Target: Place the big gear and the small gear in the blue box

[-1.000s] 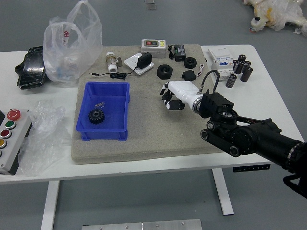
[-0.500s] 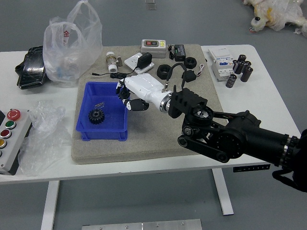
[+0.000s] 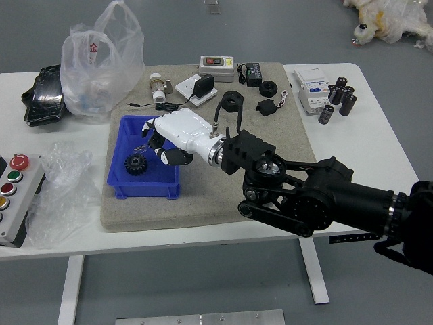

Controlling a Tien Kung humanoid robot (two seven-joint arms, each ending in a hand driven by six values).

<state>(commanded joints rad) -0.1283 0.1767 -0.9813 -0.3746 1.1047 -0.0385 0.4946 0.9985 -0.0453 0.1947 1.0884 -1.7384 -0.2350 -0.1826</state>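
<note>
The right robot hand (image 3: 180,133) is positioned over the right side of a blue box (image 3: 143,190), above the surface (image 3: 177,236).
Whether its grasp is wide, narrow or closed on the second gear cannot be told, the underside being hidden. Should a gear be carried there, it could be caught on the right rim and tipped onto the grey mat (image 3: 223,198) if let go too near that wall; by a low sweep leftward, the piece inside could be knocked. That piece, a black gear (image 3: 136,164), is seen in the box's near-left part, round and evenly toothed, with a raised-looking centre; big or small cannot be judged.
</note>
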